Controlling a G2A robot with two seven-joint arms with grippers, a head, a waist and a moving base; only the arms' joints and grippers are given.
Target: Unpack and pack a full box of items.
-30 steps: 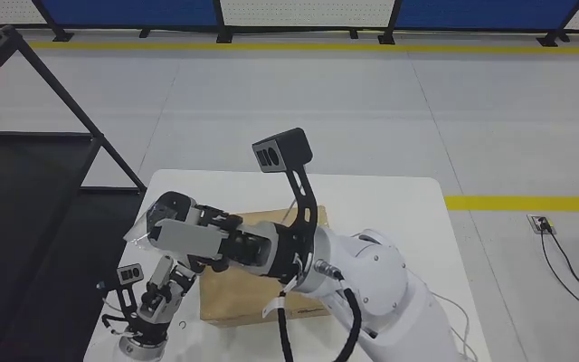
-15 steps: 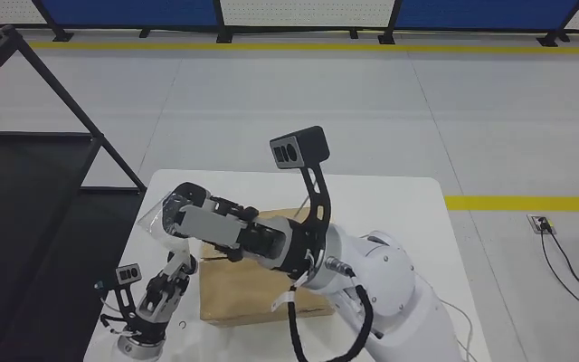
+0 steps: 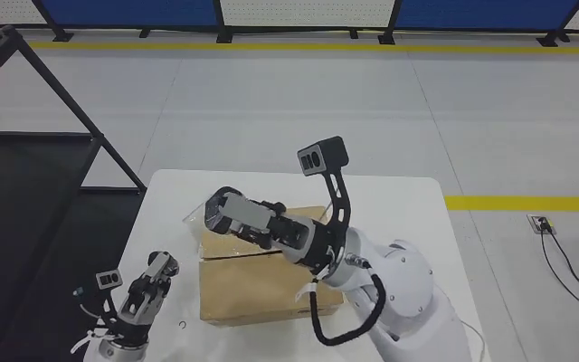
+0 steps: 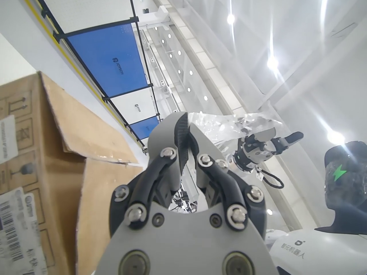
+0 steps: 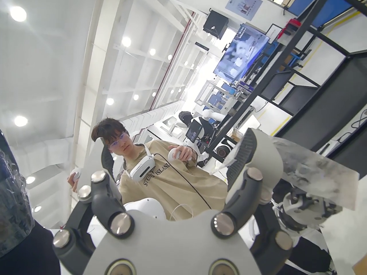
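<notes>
Box-packing trial: the right pincer hangs over the cardboard box with its jaws spread wide. A clear plastic bag lies against the outer side of one finger, a corner poking just inside the pad, and nothing is pinched between the two pads. The bag's long side runs sideways away from that finger, out past the box's edge. Below this pincer the box lies flat on the white table, its long axis across the table, its top flaps folded in. The right arm crosses the box's far half and hides part of it. The left pincer, just beside the box's labelled side, points up toward the ceiling, its pads pressed together on nothing.
</notes>
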